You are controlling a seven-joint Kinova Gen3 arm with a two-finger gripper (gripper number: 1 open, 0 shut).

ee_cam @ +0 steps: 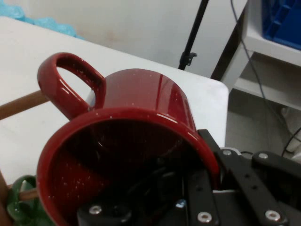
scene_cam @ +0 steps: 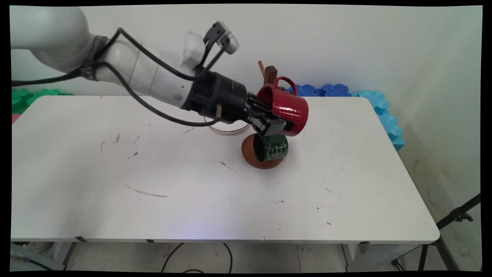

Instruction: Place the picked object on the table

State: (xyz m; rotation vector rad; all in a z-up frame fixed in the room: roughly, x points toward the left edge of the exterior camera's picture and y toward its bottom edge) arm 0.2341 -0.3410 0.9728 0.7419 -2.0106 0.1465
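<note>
The tool (scene_cam: 273,122) is clamping the rim of a speckled red enamel mug (scene_cam: 286,107), tilted, near the worktop's far edge. It is hanging close to a wooden mug tree's peg (ee_cam: 21,104); the handle could knock it. The dark green lettered mug (scene_cam: 272,147) just below could be jarred loose.

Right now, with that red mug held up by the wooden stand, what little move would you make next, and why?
Probably ease the red mug away from the stand, since the gripper pinches its rim and its handle sits beside a wooden peg, no longer hooked over it.

Soft, even light is falling across the table (scene_cam: 192,184); glare streaks are shining on the red mug (ee_cam: 141,94).
</note>
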